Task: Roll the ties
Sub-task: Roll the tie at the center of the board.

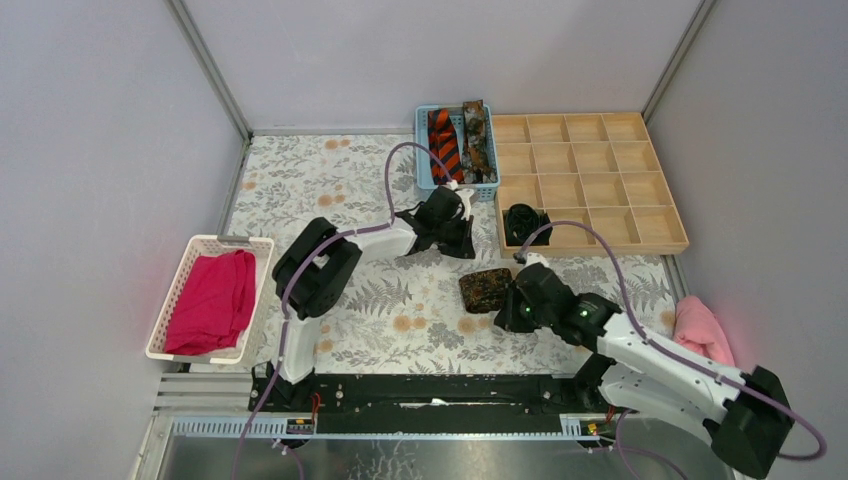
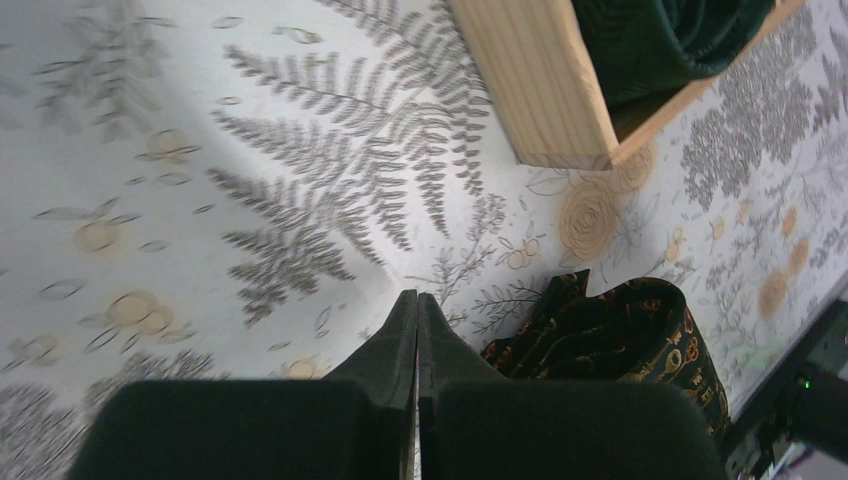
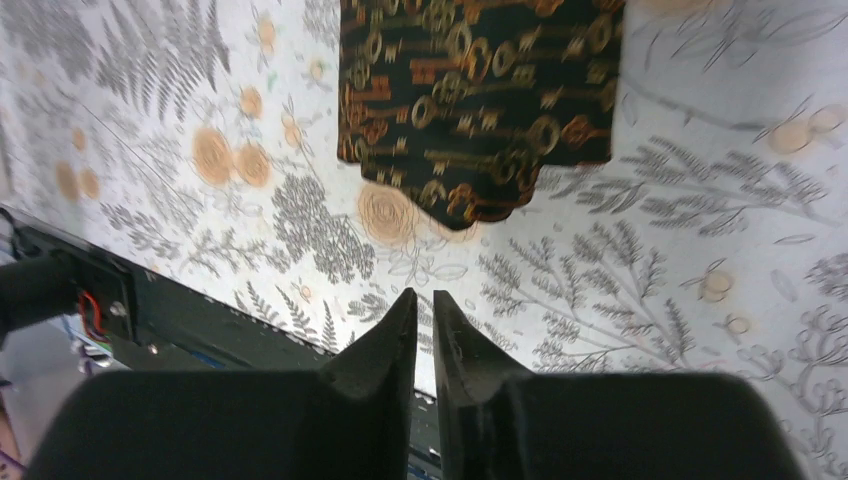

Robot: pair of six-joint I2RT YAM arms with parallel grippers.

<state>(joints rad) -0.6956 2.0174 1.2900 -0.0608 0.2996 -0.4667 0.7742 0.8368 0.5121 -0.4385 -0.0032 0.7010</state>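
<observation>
**Inspector:** Ties, location of each?

**Assistant:** One brown patterned coil (image 1: 485,290) lies on the floral table (image 1: 330,190), near the middle and just on the near side of the wooden tray (image 1: 640,243). A black coil (image 1: 523,222) sits in the tray's near-left compartment. The striped tie (image 1: 443,143) and the mottled tie (image 1: 476,140) lie unrolled in the blue basket (image 1: 424,150) at the far side.

**Inspector:** Grippers?

**Assistant:** The left gripper (image 2: 417,297) has its fingers pressed flat together, holding nothing; it hangs between the basket and the brown coil. The right gripper (image 3: 421,296) is just right of that coil and apart from it (its fingers are nearly together, with a thin slit between them and nothing in it).

**Inspector:** Other items?

**Assistant:** A magenta cloth (image 1: 215,300) lies in the white basket (image 1: 180,290) on the left, and a pink cloth (image 1: 700,330) on the right.
</observation>
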